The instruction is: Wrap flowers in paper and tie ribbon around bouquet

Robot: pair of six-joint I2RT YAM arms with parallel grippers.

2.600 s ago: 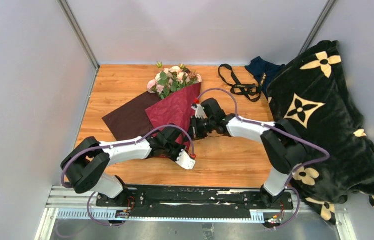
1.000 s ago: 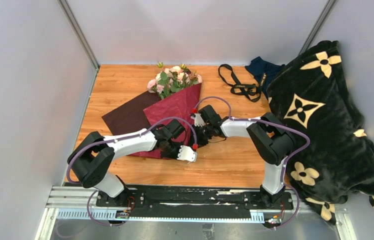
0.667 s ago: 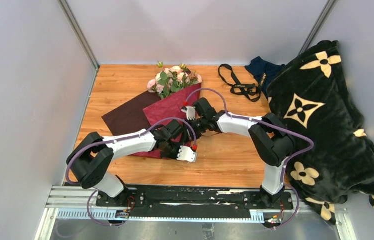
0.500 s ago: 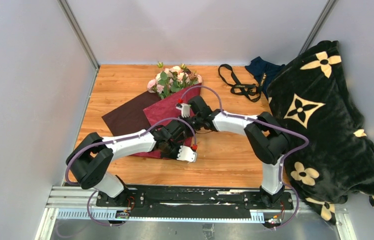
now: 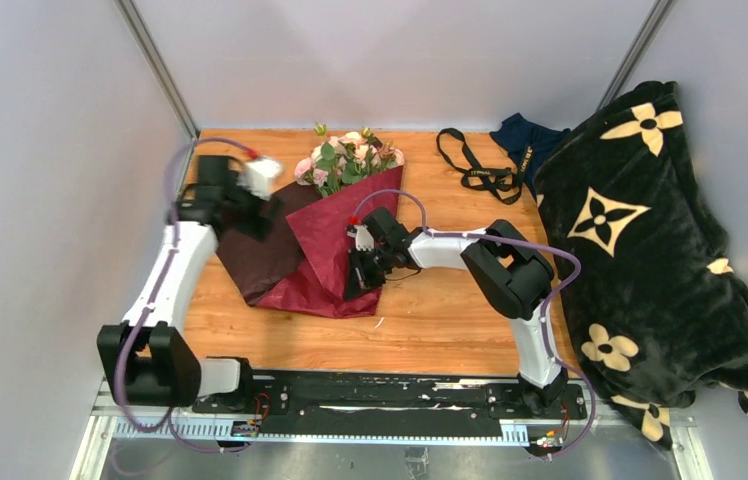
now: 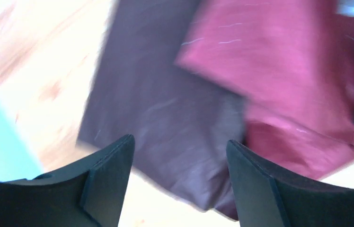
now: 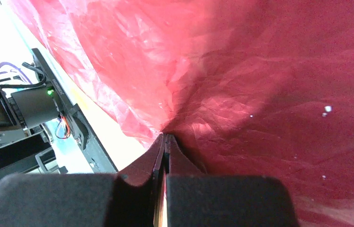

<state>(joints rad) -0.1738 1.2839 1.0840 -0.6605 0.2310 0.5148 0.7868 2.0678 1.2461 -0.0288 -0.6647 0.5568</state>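
The flowers (image 5: 348,155), pink and cream roses with green leaves, lie at the back of the table, heads sticking out of the dark red paper (image 5: 332,240). The paper is folded over their stems, and a darker flap (image 5: 262,250) is spread to the left. My right gripper (image 5: 360,272) is shut, pinching a crease of the paper (image 7: 260,94) at its tips (image 7: 165,138). Over the dark flap (image 6: 165,109) my left gripper (image 5: 253,214) hovers open, fingers (image 6: 106,175) wide apart with nothing between them. The black ribbon (image 5: 475,170) lies loose at the back right.
A navy cloth (image 5: 525,140) lies beside the ribbon. A black blanket with cream flower motifs (image 5: 650,240) is heaped along the right side. Grey walls close in the left and back. The rail (image 5: 380,395) with the arm bases runs along the near edge.
My left gripper let go of the paper's near end, opened, and swung up to the far left. The right gripper drew its paper edge leftward, folding it over the stems.
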